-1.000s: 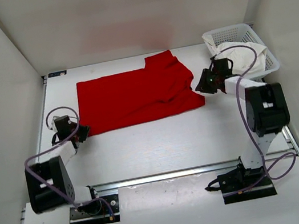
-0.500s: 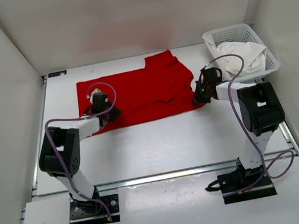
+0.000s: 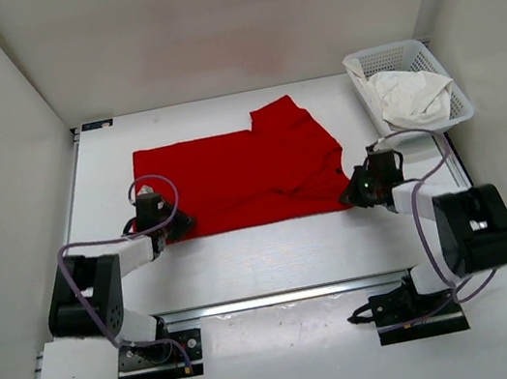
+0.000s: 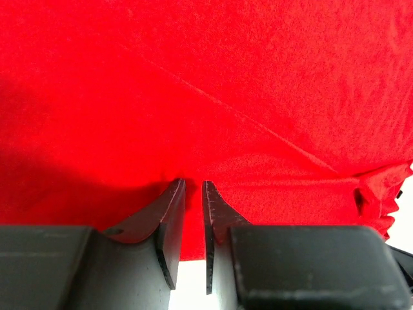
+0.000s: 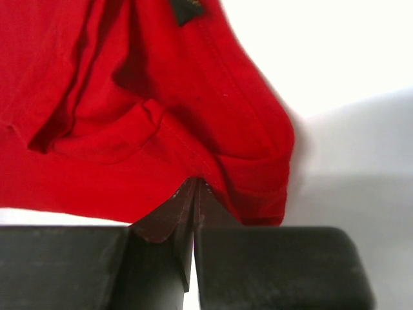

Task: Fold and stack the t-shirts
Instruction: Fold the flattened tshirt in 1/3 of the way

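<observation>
The red t-shirt point(image 3: 230, 169) lies spread on the white table, with one sleeve sticking out at the far edge. My left gripper point(image 3: 179, 226) is at its near left corner and my right gripper point(image 3: 348, 195) at its near right corner. In the left wrist view the gripper point(image 4: 193, 184) is slightly open on the red cloth point(image 4: 226, 84) at its edge. In the right wrist view the gripper point(image 5: 195, 182) is shut on the bunched hem of the red shirt point(image 5: 129, 97). The white t-shirt point(image 3: 409, 95) lies crumpled in the basket. The green t-shirt is out of view.
The white mesh basket point(image 3: 384, 51) stands at the far right corner against the right wall. White walls close in the table on the left, back and right. A metal rail point(image 3: 282, 294) runs along the near edge in front of the arm bases.
My left gripper came from off the shirt's left side onto its near left corner. Both grippers then moved toward the near edge, and the red shirt slid nearer and lies flatter.
</observation>
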`<state>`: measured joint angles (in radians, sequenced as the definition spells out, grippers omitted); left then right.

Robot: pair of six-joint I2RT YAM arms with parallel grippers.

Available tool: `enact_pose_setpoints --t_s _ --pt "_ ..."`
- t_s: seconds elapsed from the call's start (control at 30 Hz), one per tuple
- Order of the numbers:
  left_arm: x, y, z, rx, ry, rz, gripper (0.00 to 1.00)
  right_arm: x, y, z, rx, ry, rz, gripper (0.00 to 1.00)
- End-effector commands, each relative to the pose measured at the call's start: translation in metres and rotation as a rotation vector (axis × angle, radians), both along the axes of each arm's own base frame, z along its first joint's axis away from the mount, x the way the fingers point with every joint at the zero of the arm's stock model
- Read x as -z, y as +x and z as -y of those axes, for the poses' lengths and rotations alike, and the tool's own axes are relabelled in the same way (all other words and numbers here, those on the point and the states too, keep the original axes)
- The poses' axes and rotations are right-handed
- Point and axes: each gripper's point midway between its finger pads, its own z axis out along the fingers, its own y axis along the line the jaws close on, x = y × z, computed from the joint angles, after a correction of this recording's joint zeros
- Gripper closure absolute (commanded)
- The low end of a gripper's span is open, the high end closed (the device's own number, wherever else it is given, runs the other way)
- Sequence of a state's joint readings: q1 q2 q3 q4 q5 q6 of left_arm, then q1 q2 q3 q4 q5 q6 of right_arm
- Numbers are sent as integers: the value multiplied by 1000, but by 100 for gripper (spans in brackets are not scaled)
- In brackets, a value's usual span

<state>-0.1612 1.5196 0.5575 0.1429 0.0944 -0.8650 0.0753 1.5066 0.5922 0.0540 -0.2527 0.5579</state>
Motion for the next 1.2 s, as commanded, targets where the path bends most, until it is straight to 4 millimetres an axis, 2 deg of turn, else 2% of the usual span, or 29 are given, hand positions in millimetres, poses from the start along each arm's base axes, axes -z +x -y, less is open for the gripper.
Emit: enact_pose_setpoints --t_s 0.0,0.07,0.1,0.2,0.23,0.3,0.33,0.37,0.4,0.47,0.53,0.57,0.6,0.7,0.73,0.77,0.93,1.03,1.17 --pt "7 -38 2 48 24 -49 71 39 -77 7 -3 -38 -208 100" --pt "10 -59 1 60 26 -59 70 30 -87 11 10 -30 -180 100" --pt "15 -68 -1 61 21 -76 70 20 -83 10 -1 -33 -136 100" --pt "1 -70 2 82 22 -29 67 -7 -73 5 -40 -50 -68 100" --pt "-11 -62 -1 77 34 -4 67 -24 -65 0 -55 -51 -28 98" --pt "-33 -52 3 92 48 58 65 -53 -51 -23 -136 -60 53 94" --pt "-39 -48 3 90 60 74 64 -61 -47 -30 -148 -53 69 92" --pt "-51 -43 9 107 66 106 63 -66 -46 -48 -199 -45 87 89" --pt "-53 -42 9 106 76 111 63 -73 -41 -57 -226 -39 125 85" --pt "-60 -41 23 145 72 144 63 -80 -31 -89 -299 9 170 82" --pt "-62 -44 35 177 52 161 63 -79 -21 -102 -311 27 176 78" --pt "-57 -50 39 194 47 141 63 -69 -18 -107 -327 17 151 76" --pt "-54 -51 40 200 48 145 63 -71 -9 -114 -336 21 161 75" --pt "-48 -57 43 209 37 128 63 -55 0 -118 -329 30 116 71" --pt "-50 -55 44 212 32 147 63 -47 0 -119 -328 31 92 70" --pt "-49 -55 42 208 30 145 63 -48 1 -123 -335 28 96 68" --pt "-46 -56 41 202 30 150 63 -29 -3 -128 -348 9 47 63" --pt "-45 -58 48 224 28 143 62 -28 -3 -136 -362 13 42 63" --pt "-45 -57 52 231 35 150 62 -24 4 -135 -351 6 36 63"
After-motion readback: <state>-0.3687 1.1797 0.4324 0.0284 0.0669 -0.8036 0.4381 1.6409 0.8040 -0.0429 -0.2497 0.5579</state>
